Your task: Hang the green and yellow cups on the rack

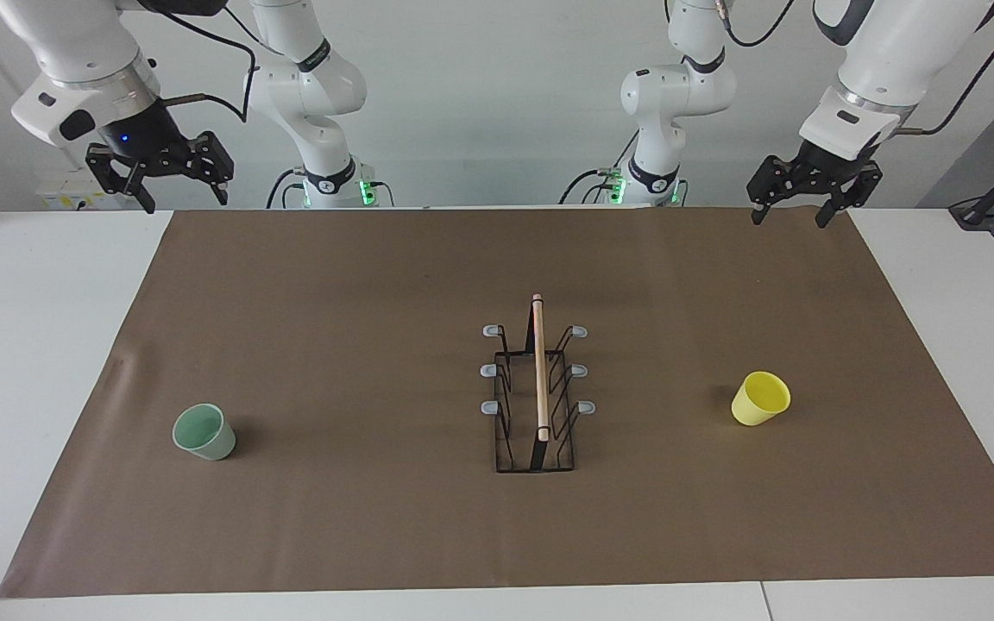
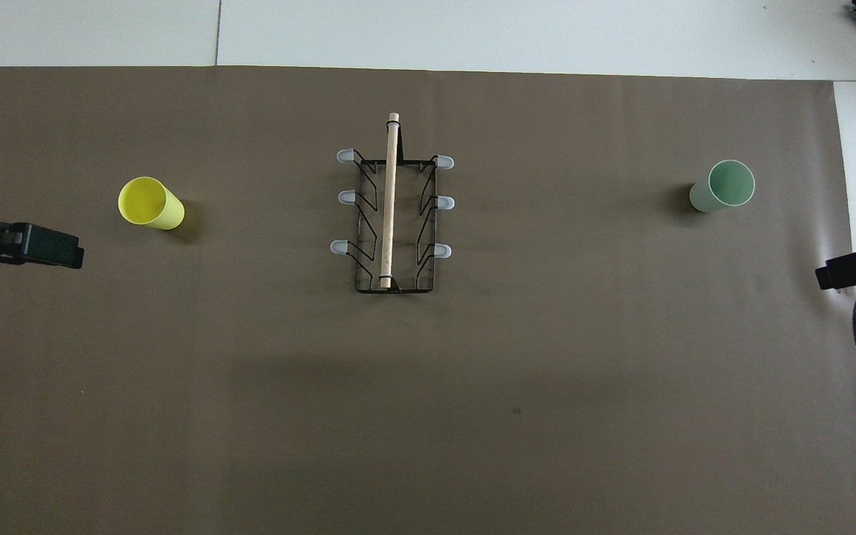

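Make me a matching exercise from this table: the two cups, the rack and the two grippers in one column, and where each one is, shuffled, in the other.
1. green cup
2. yellow cup
3. rack
4. left gripper
5. right gripper

A. middle of the brown mat
B. raised, open, at the mat's left side
C. upright toward the right arm's end
D. raised, open, at the mat's right side
E. upright toward the left arm's end

Pairs: 1-C, 2-E, 3-A, 4-B, 5-D

Two cups, one green cup and one yellow cup; one rack with six prongs.
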`<state>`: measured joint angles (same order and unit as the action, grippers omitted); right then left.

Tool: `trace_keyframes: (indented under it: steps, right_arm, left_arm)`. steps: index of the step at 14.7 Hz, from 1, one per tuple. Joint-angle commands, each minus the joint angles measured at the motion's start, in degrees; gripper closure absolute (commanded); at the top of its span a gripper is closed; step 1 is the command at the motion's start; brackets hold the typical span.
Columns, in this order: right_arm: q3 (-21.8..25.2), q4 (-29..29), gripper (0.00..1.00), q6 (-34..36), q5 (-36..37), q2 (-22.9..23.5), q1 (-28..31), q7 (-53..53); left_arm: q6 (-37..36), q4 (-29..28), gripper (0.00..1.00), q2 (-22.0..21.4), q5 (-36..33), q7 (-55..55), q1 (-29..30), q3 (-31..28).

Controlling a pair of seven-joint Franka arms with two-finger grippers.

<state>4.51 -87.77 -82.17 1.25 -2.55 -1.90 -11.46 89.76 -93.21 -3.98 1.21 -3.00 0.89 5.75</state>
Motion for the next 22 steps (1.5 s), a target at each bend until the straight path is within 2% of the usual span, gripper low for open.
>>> trace_keyframes:
  steps: [1,4,7,9,12,14,16,18,20,22]
  right_arm:
    - [-0.29,-0.38,0.00,-2.62,-0.72,0.43,-0.20,0.40]
    - [-0.38,-0.39,0.00,-6.75,0.33,3.32,-0.21,-3.72]
    - [-0.99,0.84,0.00,-10.02,3.30,7.63,-0.12,-7.86]
    - [-2.66,1.28,0.00,-14.74,7.69,10.10,-0.21,-13.02]
    - [-4.68,3.46,0.00,-16.52,14.99,15.18,-0.12,-24.28]
    - [-5.13,5.49,0.00,-17.40,19.29,17.83,-0.29,-30.34]
    - [-5.48,4.46,0.00,-18.80,26.57,18.19,-3.01,-37.37]
    - [-5.39,2.60,0.00,-19.43,29.67,17.75,-3.55,-40.73]
    - [-5.48,2.08,0.00,-19.34,30.83,17.49,-3.46,-45.97]
    - [-5.48,-1.16,0.00,-22.22,30.92,16.35,-2.84,-55.20]
  left_arm:
    - [3.13,-3.03,0.00,-1.82,0.46,0.28,-0.28,-0.38]
    - [4.45,-3.91,0.00,-0.86,0.46,3.07,-0.36,-0.38]
    - [5.77,-2.25,0.00,3.26,1.16,12.20,0.59,-0.21]
    - [6.47,-2.68,0.00,5.29,4.22,21.84,1.21,-0.56]
    - [8.57,-3.81,0.00,8.02,14.76,37.85,6.56,-0.56]
    - [16.54,-8.98,0.00,8.02,21.16,48.22,9.73,-0.47]
    - [22.18,-14.69,0.00,8.20,28.47,51.33,13.59,-0.47]
    - [30.78,-20.24,0.00,8.37,35.41,55.27,17.02,-0.47]
    - [35.72,-22.01,0.00,11.17,41.38,61.68,18.88,-0.38]
    - [36.53,-22.63,0.00,13.90,46.50,65.13,20.37,-0.30]
